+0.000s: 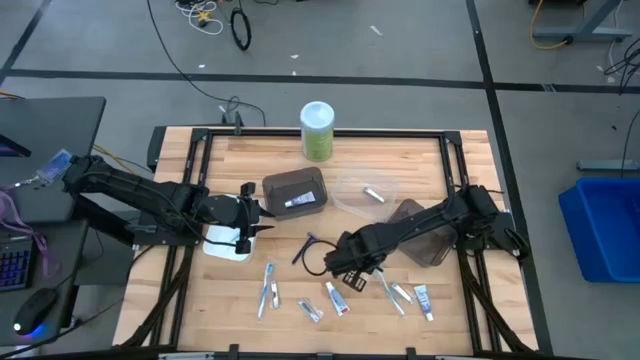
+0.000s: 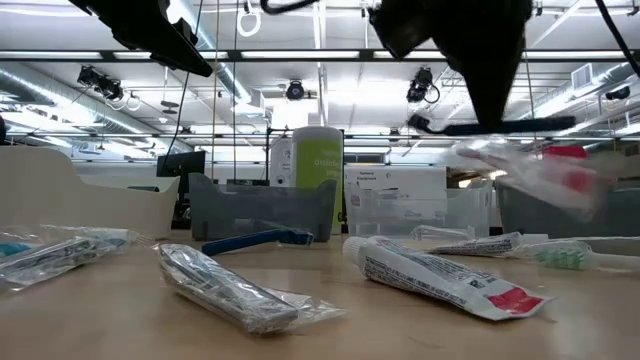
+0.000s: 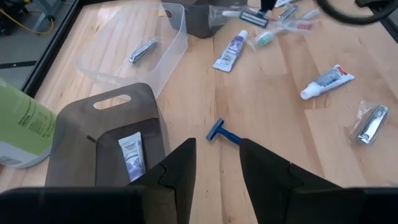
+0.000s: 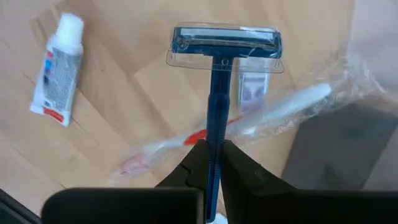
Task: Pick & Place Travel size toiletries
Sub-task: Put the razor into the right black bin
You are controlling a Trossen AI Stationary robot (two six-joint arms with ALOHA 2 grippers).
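Observation:
My right gripper (image 1: 350, 268) hangs over the table's near middle, shut on a blue razor (image 4: 214, 93). A wrapped toothbrush (image 4: 280, 109) shows blurred just behind that razor; whether it touches the gripper, I cannot tell. My left gripper (image 3: 217, 152) is open and empty above the table, beside a dark tray (image 1: 295, 192) with a white tube (image 3: 130, 155) lying flat in it. A second blue razor (image 1: 308, 247) lies on the wood between the arms. Tubes (image 1: 337, 297), toothbrushes (image 1: 268, 290) and a silvery packet (image 1: 310, 312) lie flat along the near edge. My right gripper pinches the razor's blue handle (image 4: 212, 127) between its two fingers, which lie along the handle. The razor head (image 4: 224, 42), under a clear cap, points away past the fingertips. The razor is lifted clear of the table.
A green canister with a white lid (image 1: 318, 130) stands at the far edge. A clear tray (image 1: 365, 190) holds one small packet. Another dark tray (image 1: 425, 240) sits under my right arm. A white tray (image 1: 225, 245) lies below my left gripper.

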